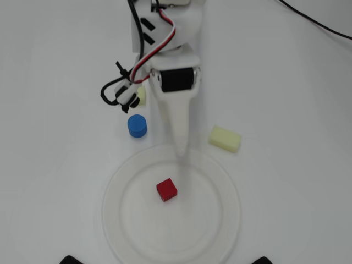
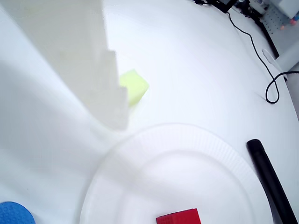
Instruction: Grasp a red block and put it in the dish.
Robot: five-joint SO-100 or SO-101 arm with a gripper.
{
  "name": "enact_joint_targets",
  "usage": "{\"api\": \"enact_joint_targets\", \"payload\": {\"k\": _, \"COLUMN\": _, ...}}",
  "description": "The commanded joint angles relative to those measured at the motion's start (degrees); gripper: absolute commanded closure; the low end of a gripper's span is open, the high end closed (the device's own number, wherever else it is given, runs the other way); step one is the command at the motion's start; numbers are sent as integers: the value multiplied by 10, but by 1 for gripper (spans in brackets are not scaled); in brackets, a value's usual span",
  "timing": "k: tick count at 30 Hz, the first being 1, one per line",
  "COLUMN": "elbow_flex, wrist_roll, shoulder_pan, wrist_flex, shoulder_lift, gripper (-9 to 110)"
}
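Note:
The red block [image 1: 166, 190] lies inside the dish [image 1: 126, 225], a little left of its middle, and shows at the bottom edge of the wrist view [image 2: 180, 218]. My gripper [image 1: 181, 157] hangs over the dish's far rim, above and behind the block, not touching it. In the wrist view one white toothed finger [image 2: 114, 105] comes in from the top left with nothing against its toothed edge. The other finger is out of frame. The gripper looks open and holds nothing. The dish rim [image 2: 219, 147] fills the lower part of that view.
A blue cylinder [image 1: 137, 126] stands just beyond the dish at the left. A pale yellow block [image 1: 225, 138] lies to the right of the gripper, also seen as [image 2: 133, 86]. Another pale block [image 1: 142, 96] sits half hidden by the arm. A black cable [image 1: 319, 22] crosses the top right.

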Motion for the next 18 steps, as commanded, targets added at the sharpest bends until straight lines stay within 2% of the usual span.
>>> {"api": "enact_joint_targets", "payload": {"k": 1, "elbow_flex": 16, "wrist_roll": 18, "shoulder_pan": -11, "wrist_flex": 47, "shoulder_lift": 113, "gripper": 61}}
{"api": "enact_joint_targets", "payload": {"k": 12, "elbow_flex": 390, "wrist_roll": 62, "shoulder_pan": -38, "wrist_flex": 69, "shoulder_lift": 513, "gripper": 59}}
{"api": "enact_joint_targets", "payload": {"k": 18, "elbow_flex": 536, "wrist_roll": 79, "shoulder_pan": -26, "wrist_flex": 86, "shoulder_lift": 664, "gripper": 60}}
